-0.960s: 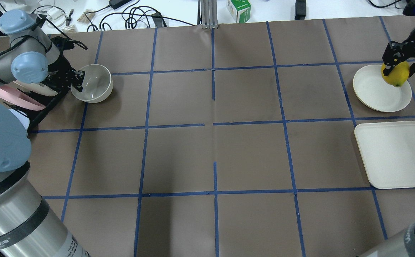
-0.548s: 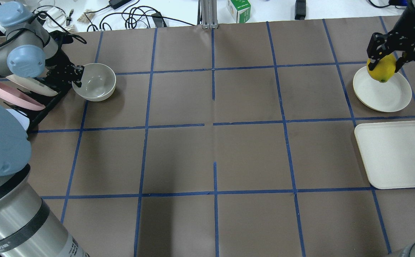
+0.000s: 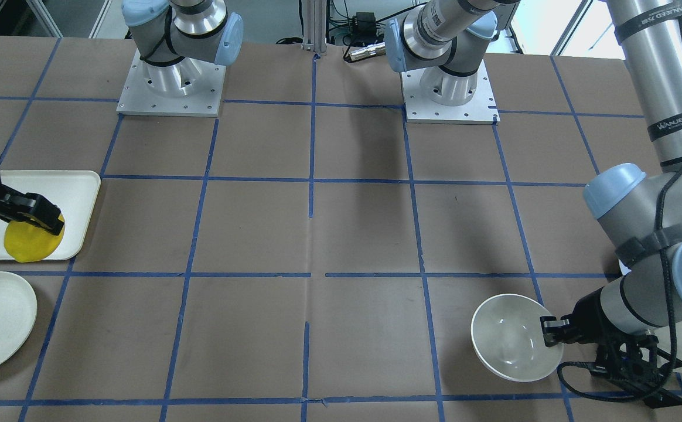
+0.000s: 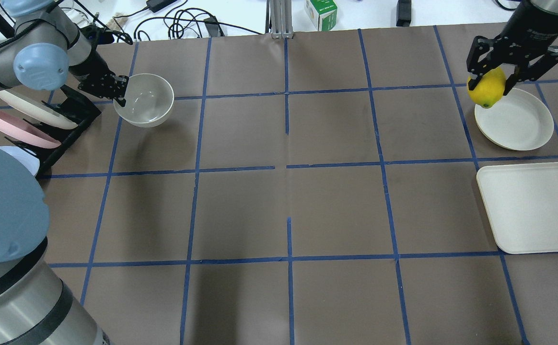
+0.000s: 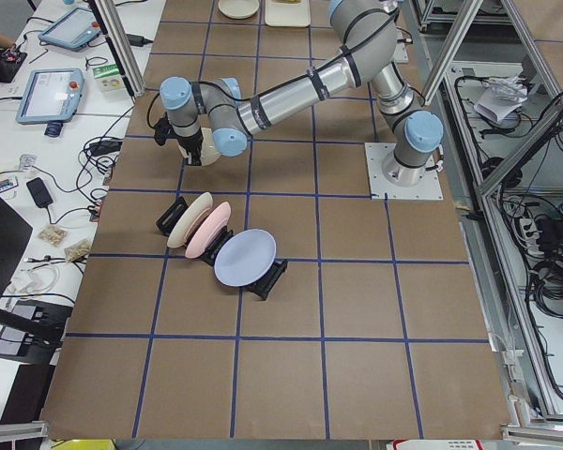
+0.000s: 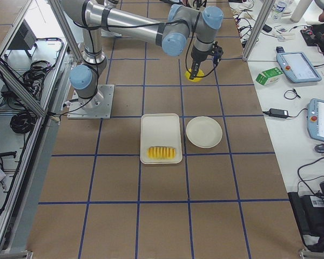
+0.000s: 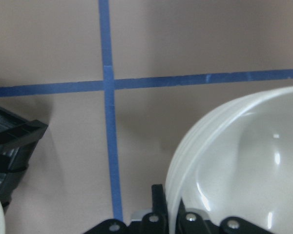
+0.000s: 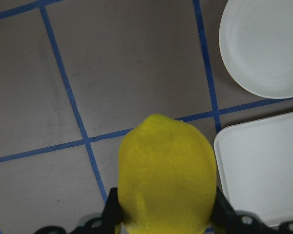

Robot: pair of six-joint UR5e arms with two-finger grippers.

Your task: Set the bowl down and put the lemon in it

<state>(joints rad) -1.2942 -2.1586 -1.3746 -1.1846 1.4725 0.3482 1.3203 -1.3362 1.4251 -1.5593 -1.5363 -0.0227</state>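
Lemon [image 4: 487,88] moved inward, long axis vertical, clenched in right jaws; left jaws pinch upright bowl [image 4: 147,100].

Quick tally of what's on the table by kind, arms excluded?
bowl: 1
lemon: 1
loose plate: 1
racked plates: 3 (cream, pink, blue)
tray: 1
sliced food: 1 row
Total: 8

Overhead, front views face each other, share table [image 4: 240,143]; wrist cams close-up.
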